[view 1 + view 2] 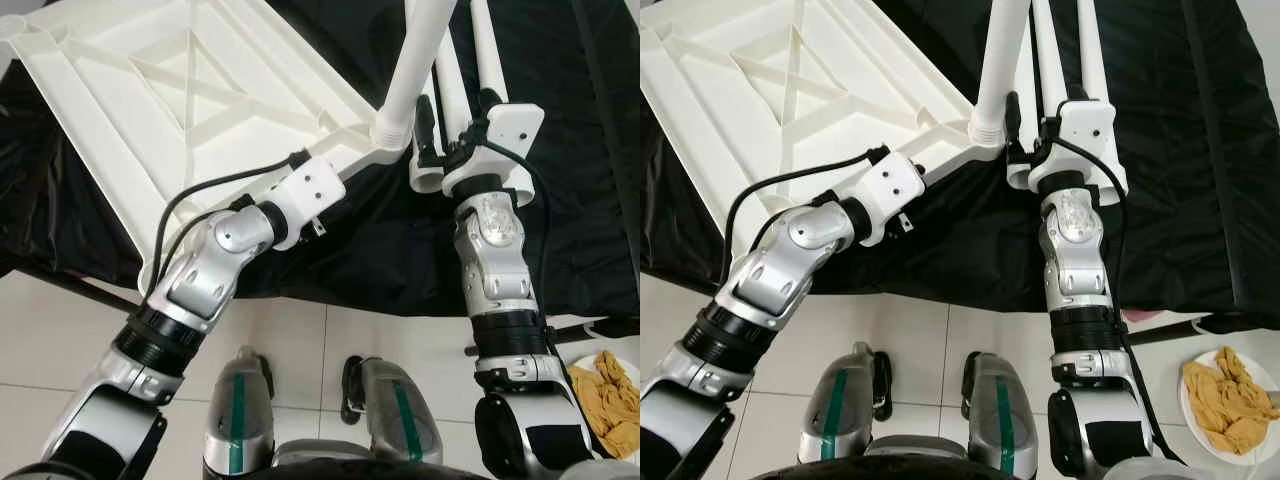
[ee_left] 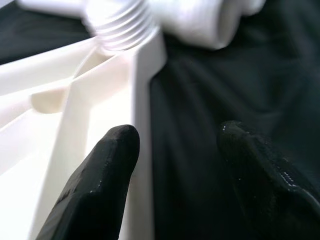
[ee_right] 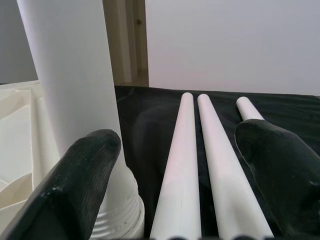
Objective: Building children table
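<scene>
The white tabletop (image 1: 190, 100) lies underside up, its ribs showing, on a counter draped in black cloth (image 1: 590, 150). At its near corner one white table leg (image 1: 415, 70) stands screwed into the threaded socket (image 2: 122, 27), rising out of the top of the head views. Just beside that corner, on the side away from the tabletop, three loose legs (image 3: 200, 165) lie side by side on the cloth; the right wrist view shows them running away toward a pale wall, which the head views cut off. The left pincer (image 2: 175, 175) is at the tabletop's edge near the socket, fingers spread with one finger (image 2: 100, 180) over the white rim and the other over the cloth, gripping nothing, a detail the head views hide behind the wrist. The right pincer (image 3: 180, 185) is wide open beside the upright leg, straddling the loose legs, closed on nothing. Beyond the counter's near edge, a plate with a crumpled yellowish cloth (image 1: 1225, 400) sits on the tiled floor (image 1: 940, 340).
</scene>
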Motion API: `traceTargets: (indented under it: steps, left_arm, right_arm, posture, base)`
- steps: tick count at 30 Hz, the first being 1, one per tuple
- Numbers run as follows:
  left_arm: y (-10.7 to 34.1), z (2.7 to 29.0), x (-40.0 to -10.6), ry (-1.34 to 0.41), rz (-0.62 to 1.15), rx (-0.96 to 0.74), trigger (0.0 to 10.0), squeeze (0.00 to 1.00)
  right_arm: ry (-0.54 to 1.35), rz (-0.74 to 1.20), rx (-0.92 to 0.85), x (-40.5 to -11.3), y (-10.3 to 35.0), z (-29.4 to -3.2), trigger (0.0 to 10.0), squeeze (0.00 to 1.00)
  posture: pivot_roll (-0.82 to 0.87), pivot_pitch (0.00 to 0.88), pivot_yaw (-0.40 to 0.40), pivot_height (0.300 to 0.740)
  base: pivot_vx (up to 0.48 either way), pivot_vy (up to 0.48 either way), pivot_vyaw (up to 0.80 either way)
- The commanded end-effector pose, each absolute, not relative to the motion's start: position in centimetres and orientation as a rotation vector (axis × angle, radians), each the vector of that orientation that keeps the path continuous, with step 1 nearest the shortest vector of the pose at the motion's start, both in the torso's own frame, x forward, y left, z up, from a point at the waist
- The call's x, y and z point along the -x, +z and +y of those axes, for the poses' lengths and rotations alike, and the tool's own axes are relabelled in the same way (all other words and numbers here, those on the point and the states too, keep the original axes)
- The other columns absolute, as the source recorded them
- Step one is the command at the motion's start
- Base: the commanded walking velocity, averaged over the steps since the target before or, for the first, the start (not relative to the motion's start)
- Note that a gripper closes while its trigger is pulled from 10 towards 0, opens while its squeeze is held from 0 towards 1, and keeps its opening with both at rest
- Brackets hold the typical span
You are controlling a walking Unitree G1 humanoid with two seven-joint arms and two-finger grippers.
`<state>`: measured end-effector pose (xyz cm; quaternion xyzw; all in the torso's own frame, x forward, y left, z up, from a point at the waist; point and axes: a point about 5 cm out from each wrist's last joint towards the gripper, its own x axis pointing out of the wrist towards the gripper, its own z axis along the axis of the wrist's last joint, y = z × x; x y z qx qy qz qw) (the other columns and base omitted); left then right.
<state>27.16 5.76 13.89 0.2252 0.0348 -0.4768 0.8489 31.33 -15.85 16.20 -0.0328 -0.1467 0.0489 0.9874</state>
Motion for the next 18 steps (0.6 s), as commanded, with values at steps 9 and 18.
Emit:
traceTargets:
  steps: [9, 18]
  left_arm:
    - [14.0, 5.7, -24.8, -1.314, 0.12, -0.454, 10.0, 0.0]
    - [14.0, 6.0, -25.1, -1.281, 0.117, -0.471, 10.0, 0.0]
  right_arm:
    - [0.394, -0.169, 0.006, -30.4, 15.0, -15.5, 10.0, 0.0]
    - [0.416, -0.139, 0.056, -30.4, 14.8, -16.9, 10.0, 0.0]
  posture:
    - [0.05, 0.059, 0.015, 0.74]
    - [0.06, 0.06, 0.019, 0.74]
  base:
    - [0.0, 0.0, 0.0]
    - [0.0, 0.0, 0.0]
